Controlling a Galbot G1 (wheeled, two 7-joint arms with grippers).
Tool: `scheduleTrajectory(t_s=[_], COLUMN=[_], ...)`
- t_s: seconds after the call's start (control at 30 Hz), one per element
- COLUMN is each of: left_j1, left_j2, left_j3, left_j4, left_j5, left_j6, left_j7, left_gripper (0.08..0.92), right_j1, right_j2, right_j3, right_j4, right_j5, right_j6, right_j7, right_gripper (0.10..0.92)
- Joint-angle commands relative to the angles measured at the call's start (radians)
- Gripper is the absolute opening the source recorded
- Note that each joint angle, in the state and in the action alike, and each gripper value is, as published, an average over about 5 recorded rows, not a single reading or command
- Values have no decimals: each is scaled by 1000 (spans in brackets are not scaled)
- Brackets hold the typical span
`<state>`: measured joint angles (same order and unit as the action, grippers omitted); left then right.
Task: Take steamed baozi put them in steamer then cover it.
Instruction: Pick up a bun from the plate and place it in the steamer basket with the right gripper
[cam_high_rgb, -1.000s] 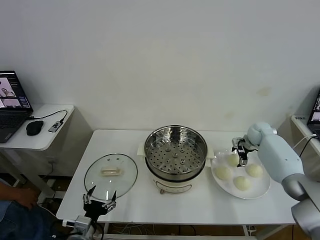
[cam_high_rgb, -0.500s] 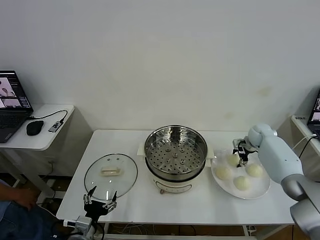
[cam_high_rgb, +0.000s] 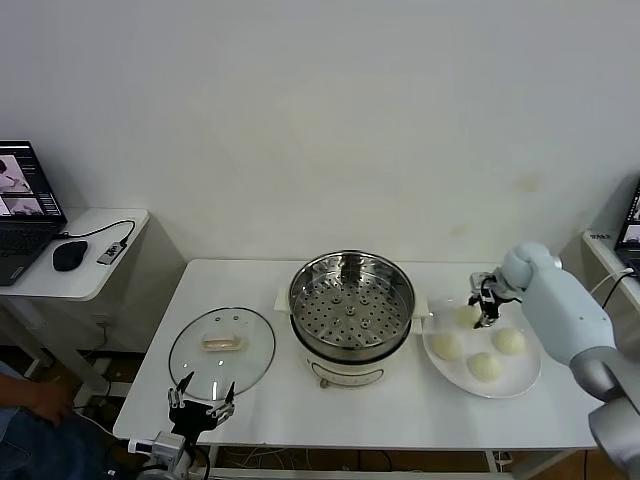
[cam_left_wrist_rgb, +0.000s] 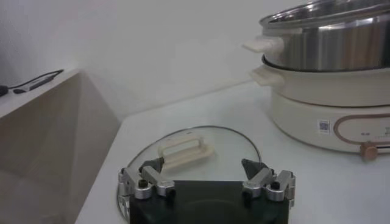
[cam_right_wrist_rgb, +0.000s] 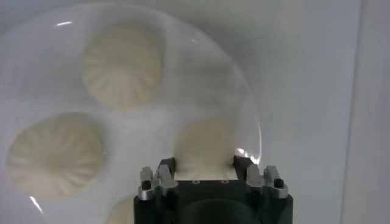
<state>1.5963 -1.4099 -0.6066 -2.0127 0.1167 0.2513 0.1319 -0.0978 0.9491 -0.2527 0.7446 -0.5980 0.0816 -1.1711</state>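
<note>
My right gripper (cam_high_rgb: 487, 307) is down on the white plate (cam_high_rgb: 520, 375) near the desk's right edge, its fingers pinched against the two sides of the baozi nearest the desk's far edge (cam_right_wrist_rgb: 204, 146); the wrist view shows that bun sitting squarely between them. The other three baozi (cam_high_rgb: 483, 365) lie on the same plate toward the near edge. What matters for the lift is that the steamer (cam_high_rgb: 351, 297) stands at the middle of the desk, just beside the plate on the robot's left, open with its perforated tray bare, so I judge the carry to be a short sideways move over the rim. My left gripper (cam_high_rgb: 201, 408) hangs spread wide at the desk's near-left corner, just short of the cover (cam_high_rgb: 222, 345) lying flat there.
</note>
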Motion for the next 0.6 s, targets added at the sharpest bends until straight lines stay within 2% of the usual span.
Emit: scheduleTrajectory(t_s=[0.03, 0.33, 0.6], left_j1=[0, 3, 7], left_j2=[1, 3, 0], left_j3=[1, 3, -7], left_j4=[-2, -17, -43], left_j5=[-1, 0, -2], left_j6=[1, 3, 7], left_j7=[0, -1, -2], left_gripper=[823, 823, 823], right_j1=[10, 263, 508], right_j2=[-61, -149, -13], right_j3=[-31, -278, -466], right_j4=[98, 272, 199], right_j5=[87, 365, 537], right_j6=[-20, -81, -35], right_j7=[-49, -153, -227], right_gripper=[563, 560, 560])
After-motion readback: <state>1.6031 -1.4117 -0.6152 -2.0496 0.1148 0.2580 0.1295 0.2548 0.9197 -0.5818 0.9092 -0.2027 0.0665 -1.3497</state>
